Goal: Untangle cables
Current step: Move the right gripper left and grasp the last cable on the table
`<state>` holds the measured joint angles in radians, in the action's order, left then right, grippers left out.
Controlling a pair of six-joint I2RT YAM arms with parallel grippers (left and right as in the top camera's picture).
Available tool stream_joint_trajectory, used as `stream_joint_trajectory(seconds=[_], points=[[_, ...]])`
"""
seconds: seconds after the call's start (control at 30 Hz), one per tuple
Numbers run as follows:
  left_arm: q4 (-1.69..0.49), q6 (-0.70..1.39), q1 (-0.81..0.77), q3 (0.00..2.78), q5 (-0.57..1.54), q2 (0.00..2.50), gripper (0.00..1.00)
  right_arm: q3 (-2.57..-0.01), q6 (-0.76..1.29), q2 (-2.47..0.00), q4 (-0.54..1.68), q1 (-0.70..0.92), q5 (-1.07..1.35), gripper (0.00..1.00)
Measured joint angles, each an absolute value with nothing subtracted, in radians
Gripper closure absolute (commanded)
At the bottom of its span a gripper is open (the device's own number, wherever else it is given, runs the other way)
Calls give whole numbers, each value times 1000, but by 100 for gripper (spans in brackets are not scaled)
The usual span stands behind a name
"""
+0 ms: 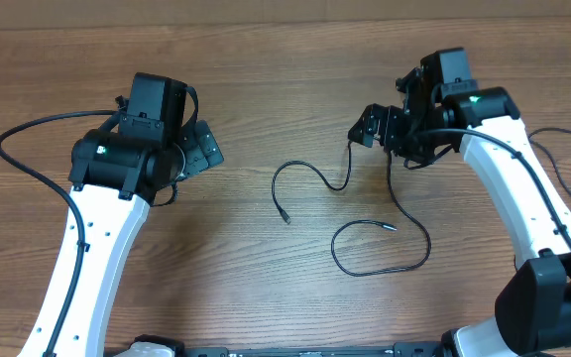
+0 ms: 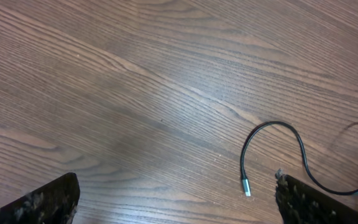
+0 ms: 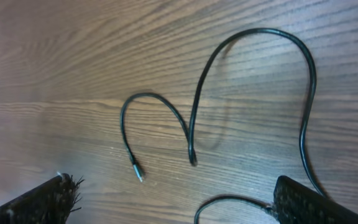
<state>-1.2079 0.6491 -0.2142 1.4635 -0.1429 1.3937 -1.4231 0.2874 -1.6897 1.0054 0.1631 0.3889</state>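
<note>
Both left hand (image 1: 198, 149) and right hand (image 1: 370, 127) stand open above the brown wood-grain table (image 1: 256, 297), where thin black cables (image 1: 305, 165) curl loosely.

No text, label, brand, number or sign can be read in any view. Nothing legible on the cables (image 3: 266, 30), nothing legible on the wooden table (image 1: 266, 59).
</note>
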Motion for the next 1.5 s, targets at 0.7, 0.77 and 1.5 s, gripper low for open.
stream_joint_trajectory(seconds=[0.7,0.77,1.5], points=[[-1208,649,-214,1464,-143,1394,1,-1237,287,-1716,714,284,374,0],[-1208,649,-214,1464,-143,1394,0,-1235,288,-1736,694,302,374,0],[-1208,649,-214,1464,-143,1394,1,-1204,291,-1842,646,317,324,27]])
